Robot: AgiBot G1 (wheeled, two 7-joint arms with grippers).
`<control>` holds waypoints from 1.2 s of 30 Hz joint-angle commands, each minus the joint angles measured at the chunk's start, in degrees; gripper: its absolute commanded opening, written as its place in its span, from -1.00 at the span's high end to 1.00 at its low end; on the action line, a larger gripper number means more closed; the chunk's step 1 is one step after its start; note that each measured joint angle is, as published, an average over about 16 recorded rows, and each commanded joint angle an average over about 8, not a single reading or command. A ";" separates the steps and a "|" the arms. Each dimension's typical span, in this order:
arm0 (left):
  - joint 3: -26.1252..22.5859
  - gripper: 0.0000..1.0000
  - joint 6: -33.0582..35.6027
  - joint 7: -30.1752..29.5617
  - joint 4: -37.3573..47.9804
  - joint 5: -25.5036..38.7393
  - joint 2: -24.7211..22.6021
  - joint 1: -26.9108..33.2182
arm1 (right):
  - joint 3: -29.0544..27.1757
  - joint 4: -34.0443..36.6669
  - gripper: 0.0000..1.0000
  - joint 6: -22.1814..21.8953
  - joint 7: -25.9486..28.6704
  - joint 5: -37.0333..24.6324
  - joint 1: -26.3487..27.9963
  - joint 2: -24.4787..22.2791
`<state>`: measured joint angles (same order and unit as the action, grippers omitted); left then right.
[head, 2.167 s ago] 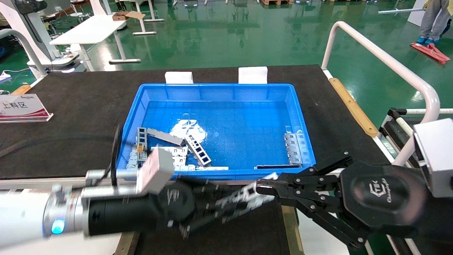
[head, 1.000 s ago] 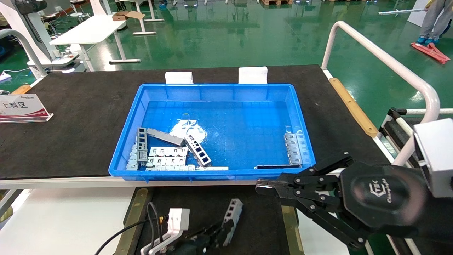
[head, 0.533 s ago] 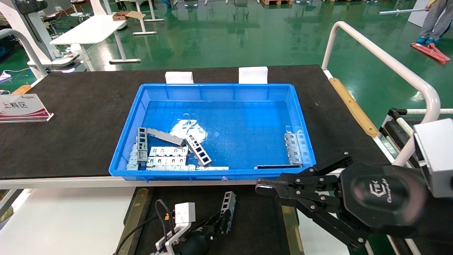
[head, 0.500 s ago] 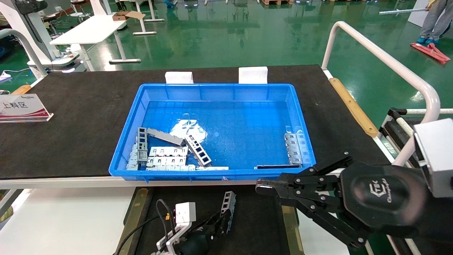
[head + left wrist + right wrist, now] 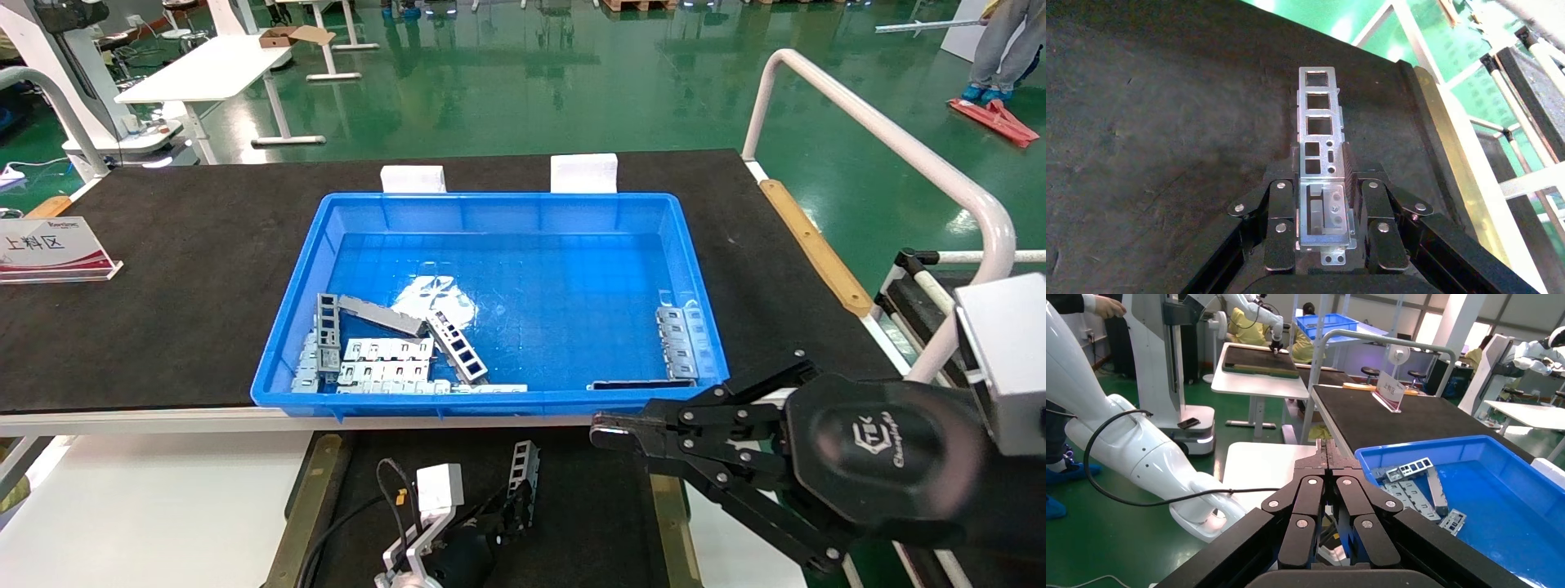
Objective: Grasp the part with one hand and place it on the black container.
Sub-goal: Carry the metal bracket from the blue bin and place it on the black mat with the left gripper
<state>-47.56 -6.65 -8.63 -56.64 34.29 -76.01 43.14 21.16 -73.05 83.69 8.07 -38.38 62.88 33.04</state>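
The part (image 5: pixel 524 468), a silver-grey ladder-shaped bar with square windows, is held at one end by my left gripper (image 5: pixel 513 513), which is shut on it. It hangs low over the black container (image 5: pixel 590 523), a matte tray with brass-coloured side strips (image 5: pixel 304 510). In the left wrist view the part (image 5: pixel 1319 116) sticks out forward between the closed fingers (image 5: pixel 1281 202) above the black surface (image 5: pixel 1168 122). Whether its far end touches the surface I cannot tell. My right gripper (image 5: pixel 603 428) is shut and empty, parked at the right; it also shows in the right wrist view (image 5: pixel 1326 447).
The blue bin (image 5: pixel 490 202) on the wide black tabletop holds several more metal parts at its front left (image 5: pixel 384 351) and front right (image 5: pixel 682 343). A sign (image 5: pixel 49 245) stands at far left. A white rail (image 5: pixel 899 147) runs along the right side.
My left arm has come down from in front of the blue bin to the black container with the part, then shifted slightly right. The right arm has not moved.
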 commanded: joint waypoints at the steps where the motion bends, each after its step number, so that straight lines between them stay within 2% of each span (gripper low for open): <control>1: 0.70 1.00 0.25 -0.01 1.07 0.48 -0.73 0.01 | 0.00 0.00 1.00 0.00 0.00 0.00 0.00 0.00; 6: 1.40 1.00 0.43 -0.58 2.29 1.18 -1.31 0.31 | 0.00 0.00 1.00 0.00 0.00 0.00 0.00 0.00; 9: 1.41 0.90 0.27 -1.05 2.75 1.51 -1.46 0.51 | 0.01 0.00 0.98 0.00 0.00 0.00 0.00 0.00; 12: 1.21 0.79 0.04 -1.59 3.08 1.82 -1.55 0.67 | 0.01 0.00 0.78 0.00 0.00 0.01 0.00 0.00; 13: 1.11 0.74 -0.04 -1.80 3.19 1.92 -1.57 0.71 | 0.01 0.00 0.63 0.00 0.00 0.01 0.00 0.00; 16: 0.81 0.48 -0.32 -2.49 3.45 2.19 -1.63 0.81 | 0.01 0.00 -0.10 0.00 -0.01 0.01 0.00 0.00; 19: 0.49 -0.13 -0.66 -3.24 3.65 2.50 -1.68 0.87 | 0.01 0.00 -0.74 -0.01 -0.01 0.01 0.00 -0.01; 21: 0.27 -0.53 -0.93 -3.77 3.74 2.75 -1.71 0.87 | 0.02 0.00 -0.99 -0.01 -0.01 0.01 0.00 -0.01; 24: -0.12 -0.97 -1.31 -4.60 3.86 3.19 -1.74 0.84 | 0.02 0.00 -1.00 -0.01 -0.01 0.01 0.00 -0.01; 25: -0.26 -1.00 -1.42 -4.90 3.90 3.35 -1.75 0.83 | 0.02 0.00 -1.00 -0.01 -0.01 0.01 0.00 -0.01; 36: -1.41 -1.00 -1.56 -7.94 3.63 5.75 -1.53 0.80 | 0.03 0.00 -1.00 -0.01 -0.01 0.02 0.01 -0.01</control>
<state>-48.69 -7.74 -16.38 -53.28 40.15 -77.43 43.85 21.19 -73.05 83.68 8.06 -38.37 62.88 33.03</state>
